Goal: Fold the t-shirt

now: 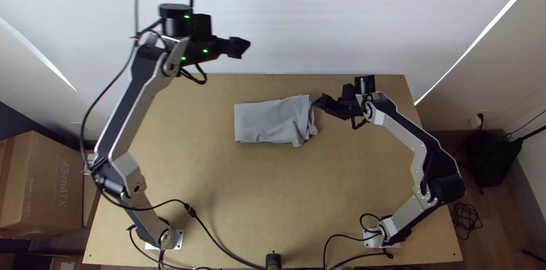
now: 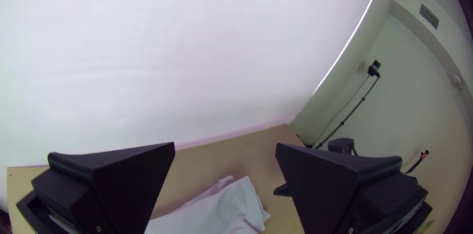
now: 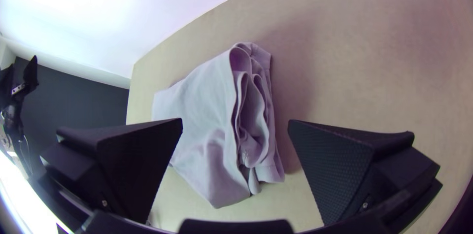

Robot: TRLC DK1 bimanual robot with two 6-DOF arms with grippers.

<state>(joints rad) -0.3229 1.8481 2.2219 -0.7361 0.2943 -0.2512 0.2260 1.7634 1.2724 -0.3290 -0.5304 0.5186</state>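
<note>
Surface, shirt, pincer: the layered end faces the right arm.
On the wooden surface (image 1: 239,190), the t-shirt (image 1: 267,123) lies folded into a compact oblong, its long axis running crosswise between the two arms' sides, roughly along the far edge. Its loose, stacked edges (image 3: 251,111) are at the right arm's end, with the right pincer (image 1: 316,103) just beside them, open and holding nothing. The left pincer (image 1: 245,48), also parted and empty, is well apart, out towards the wall. Any tidying of that ragged end looks like the right arm's job.
</note>
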